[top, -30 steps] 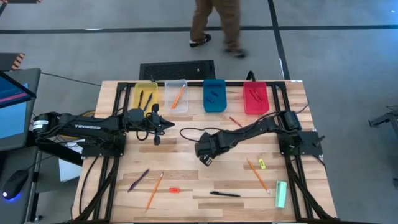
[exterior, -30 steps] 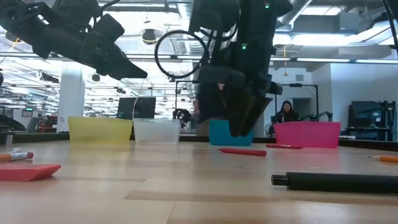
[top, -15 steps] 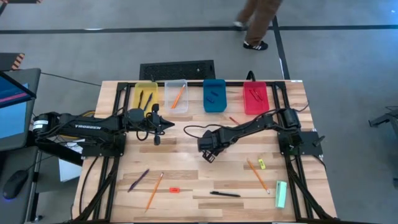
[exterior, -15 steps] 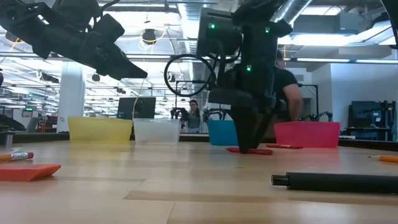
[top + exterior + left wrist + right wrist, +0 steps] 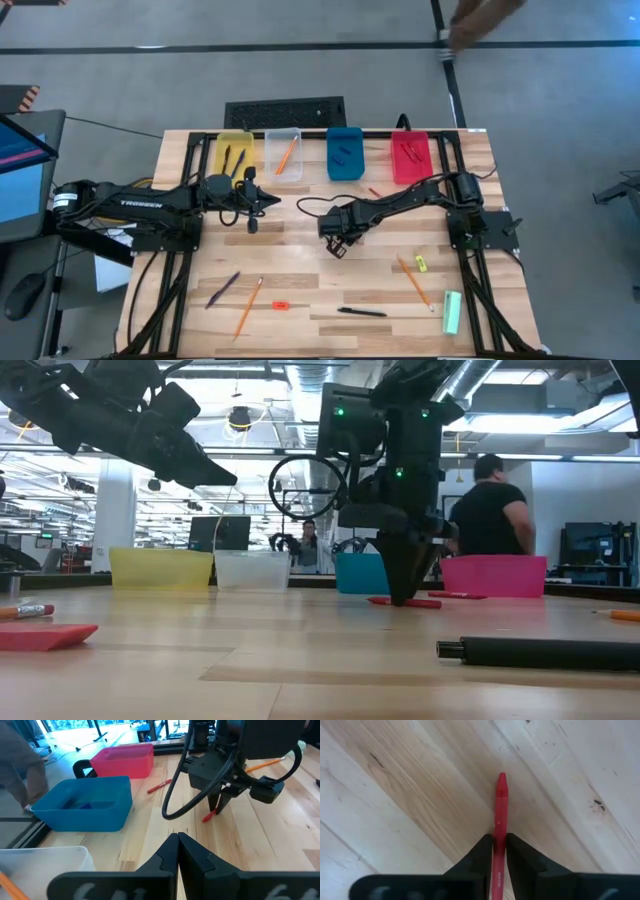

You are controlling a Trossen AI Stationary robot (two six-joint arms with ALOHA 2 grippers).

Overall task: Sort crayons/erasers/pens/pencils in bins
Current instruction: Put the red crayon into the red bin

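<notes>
Two fingers of the right gripper [image 5: 500,851] stood nearly closed on either side of a red crayon [image 5: 500,810], pads against its sides, tip pointing out ahead between them. Crayon lay flat on the table [image 5: 300,280], mid-board, just short of the bins. Low view put the same gripper [image 5: 405,598] down at board level with the crayon [image 5: 403,602] under it; not yet lifted, as far as could be told. Left wrist view agreed: claw [image 5: 220,809] tips at the crayon [image 5: 208,816].

Step in hand, by my reading: the grasp of one crayon, squeeze about done. Next move would call for a straight lift clear of the wood, then a carry back toward the red bin [image 5: 411,158], which already held red sticks, and a release over it. Risk: thin round stick could roll or pivot in the pinch if the hold was off-centre.

Left gripper [image 5: 252,205] hung closed and empty above the board near the yellow bin [image 5: 234,152], waiting.

Further out: clear bin [image 5: 284,155] with an orange pencil in it, blue bin [image 5: 345,153] with small dark pieces. Another crayon [image 5: 378,195] lay loose close to the red bin. Front of the table had a purple pen [image 5: 222,289], a pencil [image 5: 248,305], a red eraser [image 5: 281,304], a black pen [image 5: 362,312], a second pencil [image 5: 414,281], a yellow eraser [image 5: 421,263]
</notes>
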